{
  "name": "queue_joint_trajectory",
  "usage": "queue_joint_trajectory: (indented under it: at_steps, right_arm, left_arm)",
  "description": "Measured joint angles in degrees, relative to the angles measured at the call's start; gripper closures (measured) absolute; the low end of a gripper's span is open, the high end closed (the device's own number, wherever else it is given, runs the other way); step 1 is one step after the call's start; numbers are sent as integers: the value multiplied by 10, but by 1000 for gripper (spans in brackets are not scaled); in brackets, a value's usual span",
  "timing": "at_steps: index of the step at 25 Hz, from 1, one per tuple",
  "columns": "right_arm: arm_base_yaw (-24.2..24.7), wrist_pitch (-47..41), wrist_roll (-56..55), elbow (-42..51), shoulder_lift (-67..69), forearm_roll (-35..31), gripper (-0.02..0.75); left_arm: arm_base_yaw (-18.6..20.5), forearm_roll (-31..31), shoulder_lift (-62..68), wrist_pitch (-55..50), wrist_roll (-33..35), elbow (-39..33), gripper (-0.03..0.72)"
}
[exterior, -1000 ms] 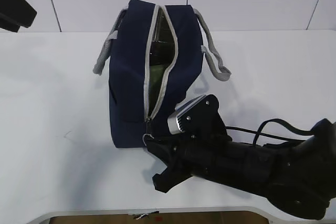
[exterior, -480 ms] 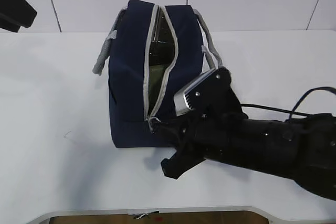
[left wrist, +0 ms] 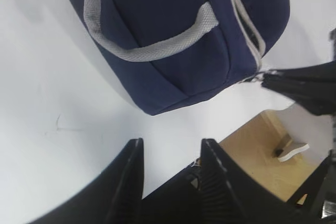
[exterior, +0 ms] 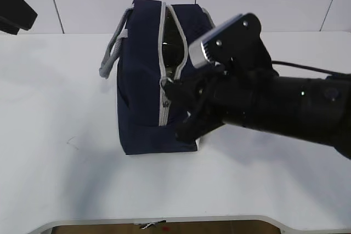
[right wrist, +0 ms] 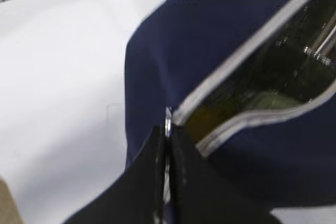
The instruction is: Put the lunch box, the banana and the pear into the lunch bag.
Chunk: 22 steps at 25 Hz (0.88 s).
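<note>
The navy lunch bag [exterior: 137, 86] stands on the white table with its grey zipper part open along the top. My right gripper [exterior: 168, 88] is shut on the metal ring pull [right wrist: 168, 120] at the near end of the opening, seen also in the right wrist view [right wrist: 168, 132]. Through the opening I see a yellowish patch [right wrist: 209, 118] and a shiny clear surface [right wrist: 294, 59]; I cannot tell which items they are. The lunch box, banana and pear do not show clearly. My left gripper [left wrist: 172, 142] is open and empty, away from the bag [left wrist: 173, 24].
Grey webbing handles hang on both sides of the bag [exterior: 111, 54] [left wrist: 152, 51]. The left arm [exterior: 13, 6] is at the far left corner. The table's front edge [exterior: 164, 220] is near; a wooden floor [left wrist: 262, 150] lies beyond it.
My right gripper has moved up and away along the bag with the ring pull in it. The zipper's lower stretch on the near end has closed and the opening is shorter.
</note>
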<state>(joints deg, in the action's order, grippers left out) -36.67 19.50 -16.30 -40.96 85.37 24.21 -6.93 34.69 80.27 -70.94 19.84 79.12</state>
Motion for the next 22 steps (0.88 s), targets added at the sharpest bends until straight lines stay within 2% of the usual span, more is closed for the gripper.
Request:
queue_joint_trajectory:
  at_steps: [12, 22]
  right_arm:
    - [0, -116, 0, -159, -4, 61, 721]
    - [0, -148, -52, -248, 43, 65, 721]
  left_arm:
    - [-3, -55, 0, 0, 0, 0, 416]
    - [-84, -85, 32, 4, 0, -29, 395]
